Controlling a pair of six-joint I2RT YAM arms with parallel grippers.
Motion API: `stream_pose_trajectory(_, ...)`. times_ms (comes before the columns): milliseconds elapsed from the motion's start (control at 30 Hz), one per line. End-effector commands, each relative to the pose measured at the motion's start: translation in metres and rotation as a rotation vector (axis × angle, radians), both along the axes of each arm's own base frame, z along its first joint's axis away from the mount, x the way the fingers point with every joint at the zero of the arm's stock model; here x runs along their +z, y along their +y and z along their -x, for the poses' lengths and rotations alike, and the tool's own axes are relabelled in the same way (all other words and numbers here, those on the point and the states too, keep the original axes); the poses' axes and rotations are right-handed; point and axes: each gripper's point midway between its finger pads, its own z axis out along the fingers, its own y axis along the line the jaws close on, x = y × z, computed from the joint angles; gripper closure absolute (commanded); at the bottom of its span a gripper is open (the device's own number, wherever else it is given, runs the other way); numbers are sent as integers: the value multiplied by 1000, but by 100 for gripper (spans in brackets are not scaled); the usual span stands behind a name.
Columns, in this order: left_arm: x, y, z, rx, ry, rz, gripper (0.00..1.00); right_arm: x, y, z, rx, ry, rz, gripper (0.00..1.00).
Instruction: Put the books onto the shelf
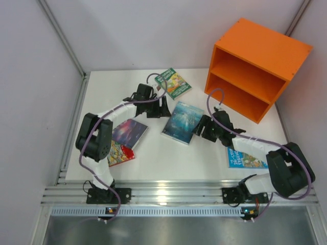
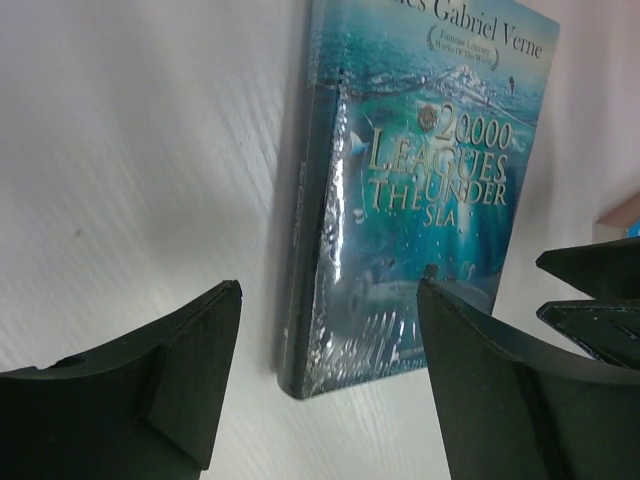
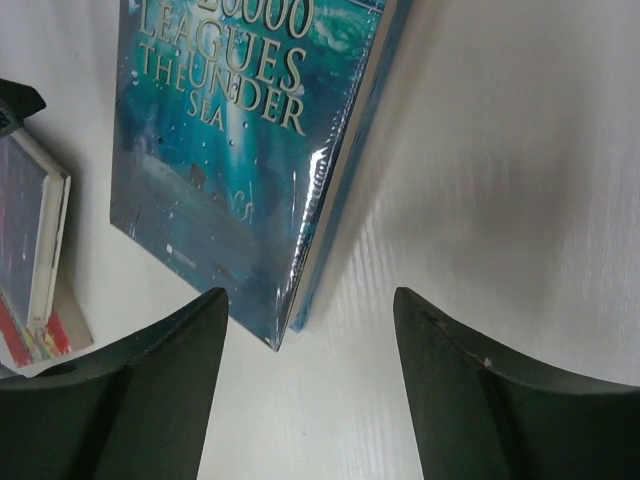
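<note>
The pale blue book (image 1: 183, 122), titled 20,000 Leagues Under the Sea, lies on the white table between my two grippers. My left gripper (image 1: 163, 108) is open at its left edge, and the spine corner (image 2: 300, 385) sits between the fingers (image 2: 190, 380). My right gripper (image 1: 204, 127) is open at the right edge, the book's corner (image 3: 275, 335) just inside its jaws. Neither touches the book. The green book (image 1: 173, 83), dark purple book (image 1: 130, 132), red book (image 1: 120, 154) and bright blue book (image 1: 245, 159) lie flat. The orange shelf (image 1: 255, 71) stands at the back right.
The purple book (image 3: 30, 240) lies partly over the red one (image 3: 40, 340) at the left, under my left arm. My right arm covers part of the bright blue book. White walls close in the table on three sides. The shelf's open compartments face the table's middle.
</note>
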Motion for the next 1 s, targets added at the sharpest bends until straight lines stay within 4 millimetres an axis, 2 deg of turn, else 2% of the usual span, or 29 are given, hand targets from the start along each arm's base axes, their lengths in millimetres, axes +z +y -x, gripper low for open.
stream_pose_trajectory(0,22,-24,-32,-79,-112,72,24,15,13,-35,-46,-128,-56,34)
stream_pose_trajectory(33,15,-24,-34,-79,-99,63,25,17,17,-40,-44,-142,-66,34)
stream_pose_trajectory(67,3,-24,-37,-77,-73,47,26,8,18,-41,-42,-126,-57,35)
stream_pose_trajectory(167,-21,-23,-33,-82,-18,27,28,-1,21,-45,-37,-116,-50,40)
stream_pose_trajectory(300,-38,-25,-19,-113,24,39,29,-18,18,-41,-26,-88,-20,47)
stream_pose_trajectory(467,-50,-38,3,-155,97,159,29,-42,20,-32,-16,-43,-37,58)
stream_pose_trajectory(600,-42,-53,18,-213,137,290,32,-49,29,-25,30,-21,-83,66)
stream_pose_trajectory(767,-1,-70,40,-304,120,507,34,-51,37,-20,92,-36,-111,74)
stream_pose_trajectory(967,41,-97,59,-386,74,642,34,-55,50,-11,190,-27,-156,73)
